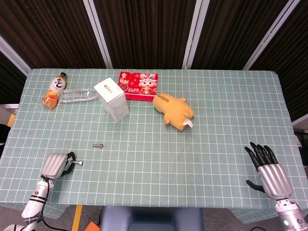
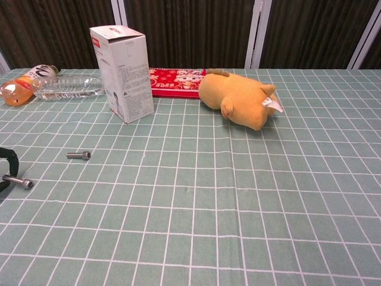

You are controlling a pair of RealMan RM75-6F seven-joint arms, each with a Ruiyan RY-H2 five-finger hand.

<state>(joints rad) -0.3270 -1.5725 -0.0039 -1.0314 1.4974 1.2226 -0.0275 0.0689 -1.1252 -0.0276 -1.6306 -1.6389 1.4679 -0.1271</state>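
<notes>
Left hand [image 1: 55,166] near the desk's front-left corner pinches a bolt [image 1: 77,162] by its shank; best keep the pinch firm and level so it doesn't slip.

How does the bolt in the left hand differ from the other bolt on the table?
The bolt held by the left hand, the held bolt, is pinched at one end by the fingers, its head pointing away from the hand; the loose bolt lies untouched on the checked tablecloth. The held bolt sits near the table's front left edge; the loose bolt lies farther in, toward the white carton. Both are small, grey metal and look alike in size.
</notes>
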